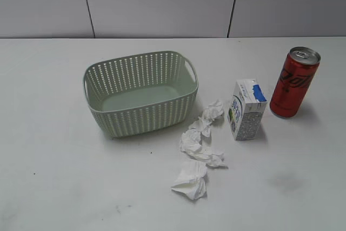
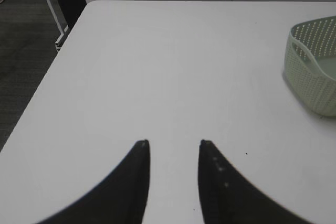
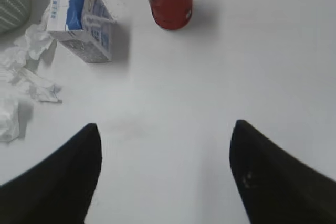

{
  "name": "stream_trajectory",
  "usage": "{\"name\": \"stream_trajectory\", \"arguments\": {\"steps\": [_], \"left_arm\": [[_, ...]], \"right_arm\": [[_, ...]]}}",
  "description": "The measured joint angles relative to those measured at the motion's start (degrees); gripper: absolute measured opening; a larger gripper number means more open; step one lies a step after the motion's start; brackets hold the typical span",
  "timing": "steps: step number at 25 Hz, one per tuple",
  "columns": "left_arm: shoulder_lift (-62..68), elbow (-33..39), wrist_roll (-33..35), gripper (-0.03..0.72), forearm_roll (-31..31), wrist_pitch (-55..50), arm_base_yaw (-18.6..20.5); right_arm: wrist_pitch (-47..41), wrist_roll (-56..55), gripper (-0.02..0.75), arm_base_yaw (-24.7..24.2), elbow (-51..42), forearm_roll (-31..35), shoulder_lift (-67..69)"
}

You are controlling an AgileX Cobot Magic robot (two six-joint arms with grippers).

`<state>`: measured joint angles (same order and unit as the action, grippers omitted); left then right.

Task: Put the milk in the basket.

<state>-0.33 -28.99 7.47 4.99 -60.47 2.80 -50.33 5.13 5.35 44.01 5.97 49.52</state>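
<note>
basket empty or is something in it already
Empty. The exterior view shows the basket with a bare floor; the milk stands upright on the table beside it.

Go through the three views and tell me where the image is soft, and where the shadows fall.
Exterior view: sharp throughout; milk carton, can and basket cast only faint shadows. Left wrist view: table and basket edge crisp, left gripper fingers blurred at the bottom. Right wrist view: soft overall, carton print unreadable, right gripper fingers dark blurs, shadows falling to the right of carton and can.
</note>
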Motion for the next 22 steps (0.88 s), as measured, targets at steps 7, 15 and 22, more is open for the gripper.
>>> {"name": "stream_trajectory", "arguments": {"steps": [7, 15, 22], "left_arm": [[0.00, 0.00, 0.00, 0.233, 0.00, 0.00, 0.00], [0.00, 0.00, 0.00, 0.233, 0.00, 0.00, 0.00], [0.00, 0.00, 0.00, 0.233, 0.00, 0.00, 0.00]], "right_arm": [[2.05, 5.16, 0.586, 1.54, 8.67, 7.19, 19.06], [7.62, -2.77, 0.586, 14.86, 17.29, 1.69, 34.86], [8.54, -11.41, 0.585, 19.67, 22.07, -2.96, 47.58]]}}
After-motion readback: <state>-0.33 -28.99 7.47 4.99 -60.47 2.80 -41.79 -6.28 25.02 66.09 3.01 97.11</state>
